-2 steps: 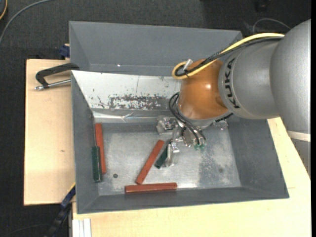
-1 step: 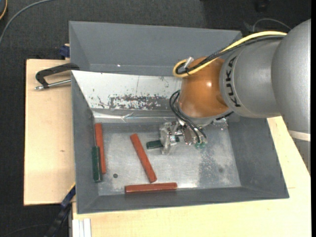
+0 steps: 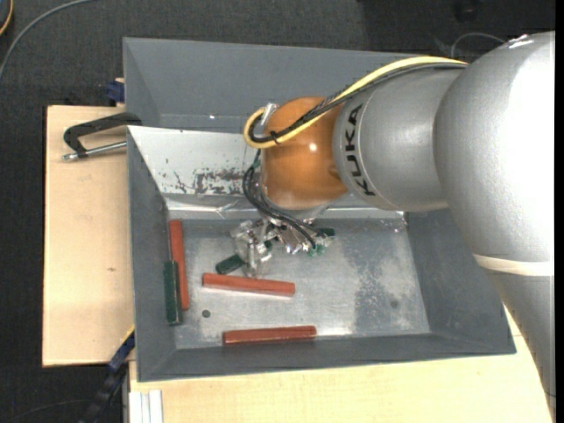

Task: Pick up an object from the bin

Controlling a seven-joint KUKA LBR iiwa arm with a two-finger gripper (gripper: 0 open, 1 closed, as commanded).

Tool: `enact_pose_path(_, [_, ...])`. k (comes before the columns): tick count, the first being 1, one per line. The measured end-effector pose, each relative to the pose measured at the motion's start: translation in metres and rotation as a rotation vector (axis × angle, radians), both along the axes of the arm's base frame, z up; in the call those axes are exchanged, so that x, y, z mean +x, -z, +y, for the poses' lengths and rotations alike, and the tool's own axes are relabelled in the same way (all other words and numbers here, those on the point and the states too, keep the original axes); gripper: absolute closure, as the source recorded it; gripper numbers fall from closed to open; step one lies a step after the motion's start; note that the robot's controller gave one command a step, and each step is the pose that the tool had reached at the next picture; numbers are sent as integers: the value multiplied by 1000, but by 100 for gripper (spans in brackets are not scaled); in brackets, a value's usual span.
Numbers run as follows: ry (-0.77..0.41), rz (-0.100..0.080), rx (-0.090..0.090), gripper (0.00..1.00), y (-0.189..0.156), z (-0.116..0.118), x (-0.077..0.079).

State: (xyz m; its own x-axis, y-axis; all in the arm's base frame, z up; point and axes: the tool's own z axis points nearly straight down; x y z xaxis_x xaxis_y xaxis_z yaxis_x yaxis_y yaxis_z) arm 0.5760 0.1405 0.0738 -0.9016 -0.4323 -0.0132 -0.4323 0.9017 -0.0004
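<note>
My gripper (image 3: 256, 243) hangs low over the middle of the bin floor, under the orange wrist cover. A small dark green piece (image 3: 231, 263) lies right at its lower left, touching or nearly touching its tip. Just below them a red stick (image 3: 248, 285) lies almost level on the floor. I cannot make out anything held in the gripper.
A second red stick (image 3: 269, 333) lies along the front wall. At the left wall a red stick (image 3: 178, 263) and a dark green stick (image 3: 170, 294) lie side by side, lengthwise. A small dark dot (image 3: 205, 314) sits between them and the front stick. The arm covers the bin's back right.
</note>
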Motion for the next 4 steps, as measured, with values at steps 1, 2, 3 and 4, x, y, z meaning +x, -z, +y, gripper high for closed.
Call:
enact_pose_path(1, [-706, -3, -7, 100, -110, 32, 20])
enact_pose_path(2, [-704, 2, -6, 0, -108, 31, 19])
enact_pose_path(3, [-762, 14, -7, 0, 0, 0, -27])
enact_pose_path(4, [-762, 1, -6, 100, -6, 2, -23])
